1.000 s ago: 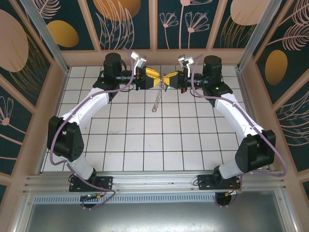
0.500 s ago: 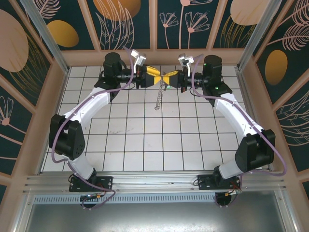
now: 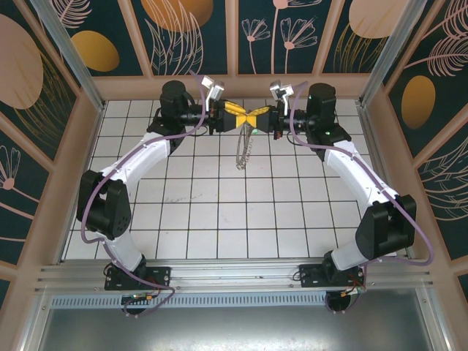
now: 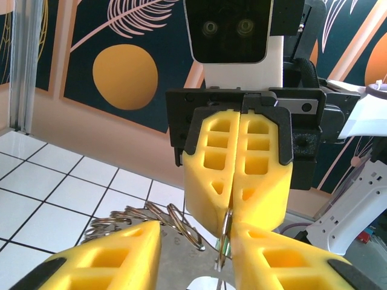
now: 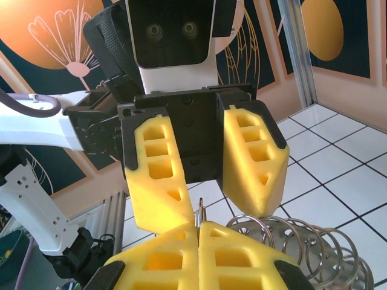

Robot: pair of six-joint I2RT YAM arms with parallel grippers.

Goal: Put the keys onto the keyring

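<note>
Keyring (image 3: 243,152) hangs at the far side of the surface (image 3: 219,212). I see the right gripper (image 4: 233,208) jaws closed tight on its wire, and the left gripper (image 5: 217,208) jaws spread open around it.

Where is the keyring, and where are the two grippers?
keyring (image 3: 243,152): top view, its hanging loops.
left gripper (image 5: 216,205): right wrist view, between its open fingertips.
right gripper (image 4: 232,212): left wrist view, where its fingertips meet.
</note>
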